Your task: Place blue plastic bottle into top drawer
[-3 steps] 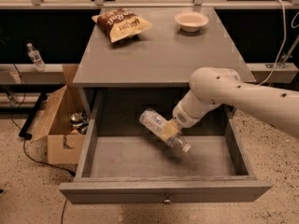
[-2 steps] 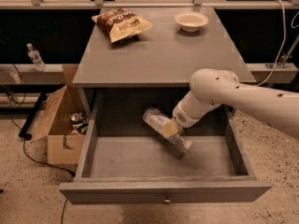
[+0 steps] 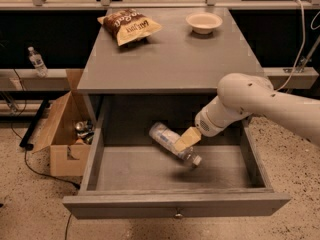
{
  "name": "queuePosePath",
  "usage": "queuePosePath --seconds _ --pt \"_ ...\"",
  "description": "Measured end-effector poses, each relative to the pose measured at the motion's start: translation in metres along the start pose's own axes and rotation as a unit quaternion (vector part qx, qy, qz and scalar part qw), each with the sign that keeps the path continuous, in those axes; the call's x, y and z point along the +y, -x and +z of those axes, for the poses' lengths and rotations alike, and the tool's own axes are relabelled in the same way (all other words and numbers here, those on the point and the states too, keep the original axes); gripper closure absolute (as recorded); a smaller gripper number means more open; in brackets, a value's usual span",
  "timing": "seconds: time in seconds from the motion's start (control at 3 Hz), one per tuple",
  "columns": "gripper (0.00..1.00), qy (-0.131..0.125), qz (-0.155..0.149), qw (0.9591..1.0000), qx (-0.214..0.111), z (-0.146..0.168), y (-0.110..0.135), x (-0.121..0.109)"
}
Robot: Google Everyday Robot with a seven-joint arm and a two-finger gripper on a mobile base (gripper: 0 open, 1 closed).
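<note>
The top drawer (image 3: 125,203) of the grey cabinet is pulled wide open, with a small round knob (image 3: 176,215) at front centre. The blue plastic bottle (image 3: 167,138) lies tilted inside the drawer space, cap (image 3: 196,160) down and to the right, on the drawer floor. My gripper (image 3: 186,140) reaches in from the right under the cabinet top. It is wide open at the bottle, and one tan finger pad (image 3: 188,138) shows across the label.
On the cabinet top (image 3: 175,64) lie a chip bag (image 3: 130,25) and a white bowl (image 3: 204,21). A cardboard box (image 3: 62,134) with cans stands on the floor to the left. A small clear water bottle (image 3: 36,61) stands on a ledge at far left.
The gripper has risen slightly. It has opened and let go of the bottle.
</note>
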State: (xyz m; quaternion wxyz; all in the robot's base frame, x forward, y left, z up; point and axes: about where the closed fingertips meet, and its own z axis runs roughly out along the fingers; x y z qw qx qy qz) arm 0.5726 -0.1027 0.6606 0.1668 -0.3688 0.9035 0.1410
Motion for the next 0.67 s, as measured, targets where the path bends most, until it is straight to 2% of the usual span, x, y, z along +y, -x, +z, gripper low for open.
queuePosePath --seconds 0.67 --pt "0.00 -0.033 0.007 0.9985 -0.043 -0.092 -0.031 -0.009"
